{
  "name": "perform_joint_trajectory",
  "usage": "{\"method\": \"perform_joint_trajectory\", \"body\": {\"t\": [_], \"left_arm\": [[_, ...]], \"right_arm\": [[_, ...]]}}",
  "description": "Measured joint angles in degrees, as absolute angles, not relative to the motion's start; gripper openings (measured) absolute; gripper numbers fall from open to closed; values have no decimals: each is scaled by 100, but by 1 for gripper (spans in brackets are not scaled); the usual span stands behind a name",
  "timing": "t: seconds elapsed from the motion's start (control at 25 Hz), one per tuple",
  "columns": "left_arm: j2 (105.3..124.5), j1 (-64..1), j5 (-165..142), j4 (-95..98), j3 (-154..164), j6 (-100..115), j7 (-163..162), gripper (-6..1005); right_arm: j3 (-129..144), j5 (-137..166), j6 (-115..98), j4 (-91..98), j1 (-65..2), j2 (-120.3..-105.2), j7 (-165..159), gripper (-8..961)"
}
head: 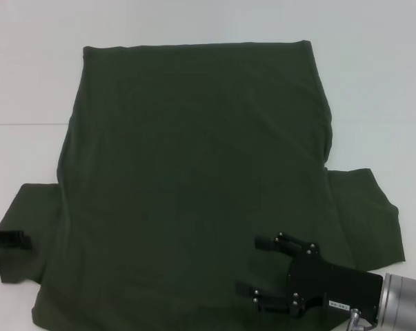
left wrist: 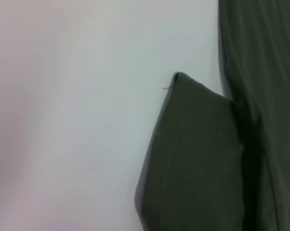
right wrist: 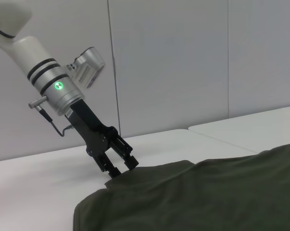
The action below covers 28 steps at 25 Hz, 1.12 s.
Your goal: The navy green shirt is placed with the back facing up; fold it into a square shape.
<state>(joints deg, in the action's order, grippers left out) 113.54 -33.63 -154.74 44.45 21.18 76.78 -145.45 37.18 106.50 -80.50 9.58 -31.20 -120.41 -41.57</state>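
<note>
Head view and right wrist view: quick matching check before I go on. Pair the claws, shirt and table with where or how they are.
Things:
1. left claw
2. right claw
3. navy green shirt
4. table

States:
A. white, bare around the cloth
B. at the edge of the shirt's left-side sleeve
C. open, over the shirt body beside the right-side sleeve
D. spread flat, plain side up

Pairs: 1-B, 2-C, 3-D, 4-A

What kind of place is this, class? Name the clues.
Probably a robotics lab: a plain white table, bare grey panel walls, and two robot arms working a green shirt, the left claw at its sleeve.
</note>
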Motion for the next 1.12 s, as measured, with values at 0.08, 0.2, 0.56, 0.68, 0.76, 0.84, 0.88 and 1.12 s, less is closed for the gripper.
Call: {"method": "perform_joint_trajectory", "body": {"t": [0.08,0.2,0.56,0.68,0.76,0.84,0.88,1.12], "left_arm": [[11354,-3380,-15478,4434,2118,7687,-14546,916],[11354,-3389,-15478,4432,2118,7696,-14546,882],[11351,-3447,-15404,4290,2101,7716,-14517,871],[11343,-3461,-15402,4283,2108,7718,-14518,871],[11325,-3462,-15423,4282,2109,7716,-14531,871],[11309,-3463,-15462,4282,2109,7725,-14542,871],[11307,-3463,-15480,4285,2107,7732,-14544,871],[11298,-3477,-15579,4293,2115,7753,-14552,872]], "right_arm": [[3718,10646,-8050,958,-3124,-12041,-4158,914],[3718,10643,-8050,958,-3133,-12041,-4158,914],[3718,10643,-8051,958,-3151,-12041,-4157,913],[3718,10643,-8057,958,-3154,-12041,-4157,913],[3718,10643,-8059,958,-3155,-12041,-4157,913],[3718,10643,-8060,958,-3155,-12041,-4157,913],[3718,10643,-8060,958,-3156,-12041,-4157,913],[3718,10643,-8066,958,-3173,-12041,-4157,913]]}}
